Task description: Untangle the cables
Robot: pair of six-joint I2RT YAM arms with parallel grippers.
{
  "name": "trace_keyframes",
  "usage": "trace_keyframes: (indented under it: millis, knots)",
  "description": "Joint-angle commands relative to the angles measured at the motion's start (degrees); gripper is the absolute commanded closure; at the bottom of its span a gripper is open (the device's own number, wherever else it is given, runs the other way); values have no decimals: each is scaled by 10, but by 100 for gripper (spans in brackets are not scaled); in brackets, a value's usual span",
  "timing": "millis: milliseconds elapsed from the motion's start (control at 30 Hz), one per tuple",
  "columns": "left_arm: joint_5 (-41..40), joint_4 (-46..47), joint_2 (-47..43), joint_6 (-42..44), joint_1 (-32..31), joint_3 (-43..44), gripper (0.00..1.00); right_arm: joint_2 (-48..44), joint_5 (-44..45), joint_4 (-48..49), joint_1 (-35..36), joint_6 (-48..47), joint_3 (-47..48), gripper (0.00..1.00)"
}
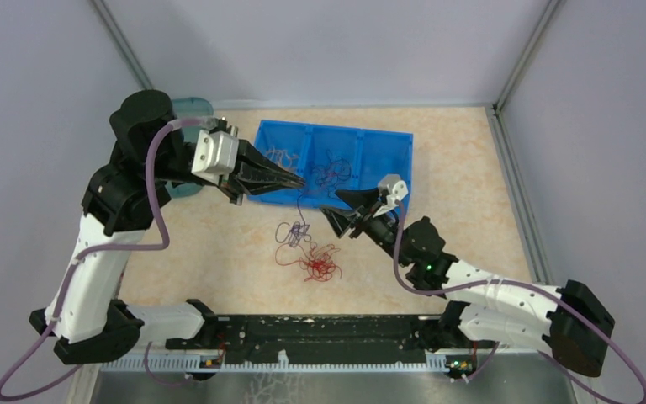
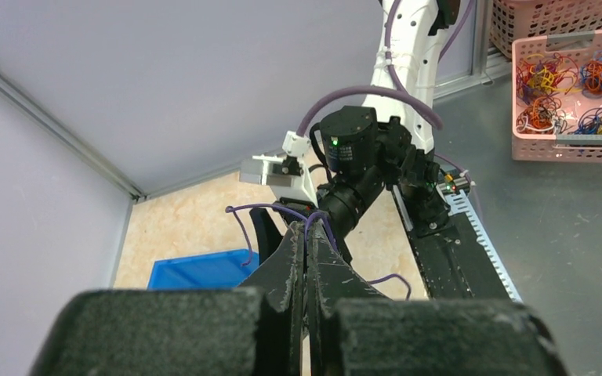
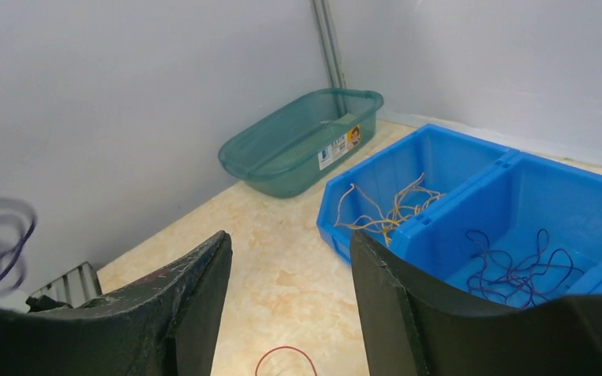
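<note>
Where the left fingers (image 2: 286, 270) press tight together, they pinch one thin purple cable (image 2: 244, 223) at their tips, in the middle of the left wrist view. Seen from above, this cable hangs down from the tips to a small purple bunch (image 1: 290, 233). The bunch hangs in the air above the tabletop (image 1: 219, 252), just below the middle of the frame. A red tangle of cables (image 1: 315, 263) lies on the tabletop, in the frame a little lower and to the right.

Above them sits a blue bin (image 1: 336, 129) with three boxes side by side. Orange-yellow cables (image 3: 384, 213) lie in its left box. More purple cables (image 3: 509, 262) lie in the middle box.

The right fingers (image 3: 196, 286) stand wide apart with nothing between them. From above they hover just right of the hanging cable, near the front edge of the bin.

A see-through green tub (image 3: 306, 141) stands by the wall, to the upper left of the bin. At the upper right of the left wrist view, off the tabletop, a pink basket (image 2: 541, 150) holds many bright cables.
</note>
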Motion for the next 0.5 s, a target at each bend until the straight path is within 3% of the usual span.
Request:
trace_keyframes:
  millis: [0,300,467]
  knots:
    - [2,6,-2,21,-3,-14,99,-37,-3,14,-13,27,1,41]
    - [-49,-5,-2,99,-3,-82,99,-109,70,-69,-37,30,-29,37]
    - [-181,55,34,116,-3,-129,99,-132,163,-124,-55,48,-52,37]
